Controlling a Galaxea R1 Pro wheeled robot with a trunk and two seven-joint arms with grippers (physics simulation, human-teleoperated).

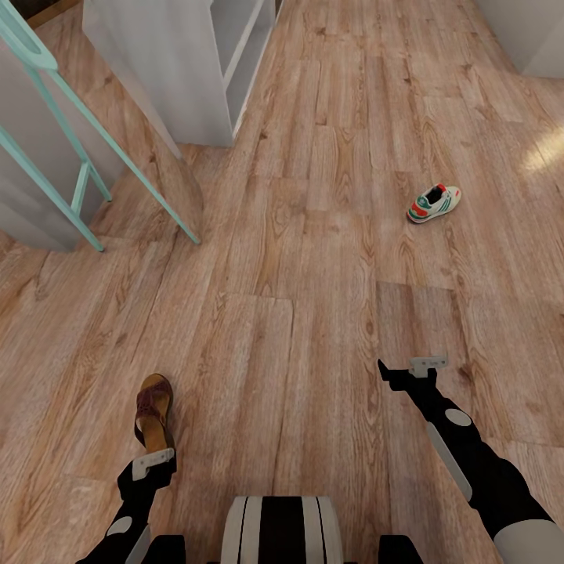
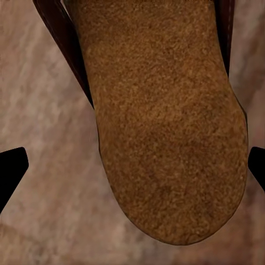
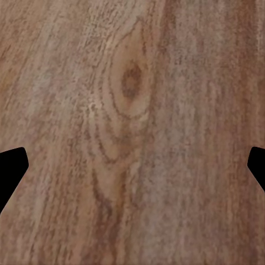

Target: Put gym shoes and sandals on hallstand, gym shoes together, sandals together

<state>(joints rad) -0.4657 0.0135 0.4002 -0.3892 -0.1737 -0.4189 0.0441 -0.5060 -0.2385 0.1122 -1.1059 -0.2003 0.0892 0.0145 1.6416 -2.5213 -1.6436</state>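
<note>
Head view: your left gripper (image 1: 153, 464) hovers over the heel end of one sandal (image 1: 153, 411), which lies on the corridor floor (image 1: 313, 258) with its long axis running away from you, toe far. Your wrist hides the heel. Left wrist view: fingers (image 2: 12, 168) spread wide past the tan sole. One gym shoe (image 1: 433, 204) lies well apart, slanted. Your right gripper (image 3: 132, 165) is spread over bare planks.

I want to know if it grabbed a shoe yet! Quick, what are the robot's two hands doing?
Left gripper: open, hanging over the sandal on the floor, holding nothing.
Right gripper: open, over bare floor, holding nothing.
</note>
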